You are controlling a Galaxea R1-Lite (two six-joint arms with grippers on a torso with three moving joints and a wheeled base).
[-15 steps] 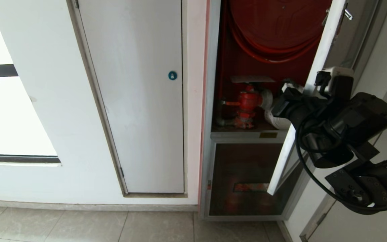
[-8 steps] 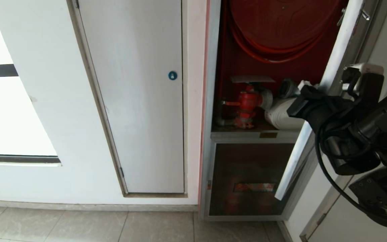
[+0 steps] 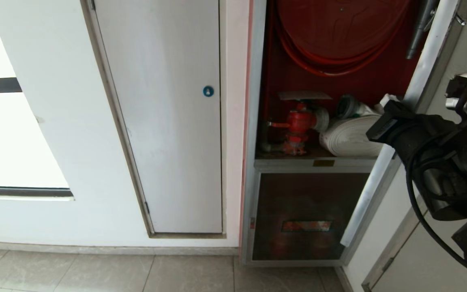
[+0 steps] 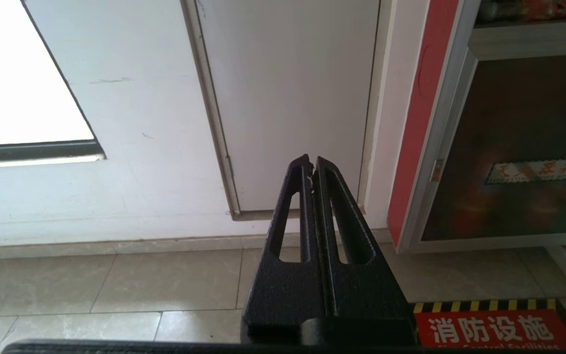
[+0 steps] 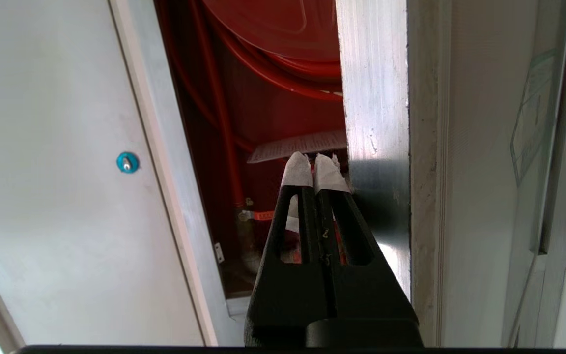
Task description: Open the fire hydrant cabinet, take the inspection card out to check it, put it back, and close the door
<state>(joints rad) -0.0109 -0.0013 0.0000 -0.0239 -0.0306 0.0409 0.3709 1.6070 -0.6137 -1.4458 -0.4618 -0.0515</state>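
Public building corridor, fire hydrant cabinet (image 3: 310,121) recessed in a white wall, white service panel door (image 3: 164,117) beside it, beige floor tiles (image 3: 95,271) below, hazard-striped red floor marking (image 4: 496,329) before it.

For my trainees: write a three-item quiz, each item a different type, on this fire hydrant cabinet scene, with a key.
1. True or false: the door stands open.
2. The inspection card lies: A) on top of the red valve; B) on the floor; C) in the right claw.
3. Fill in: the white rolled hose lies to the ____ of the valve in the head view.

Key: 1 true; 2 A; 3 right.
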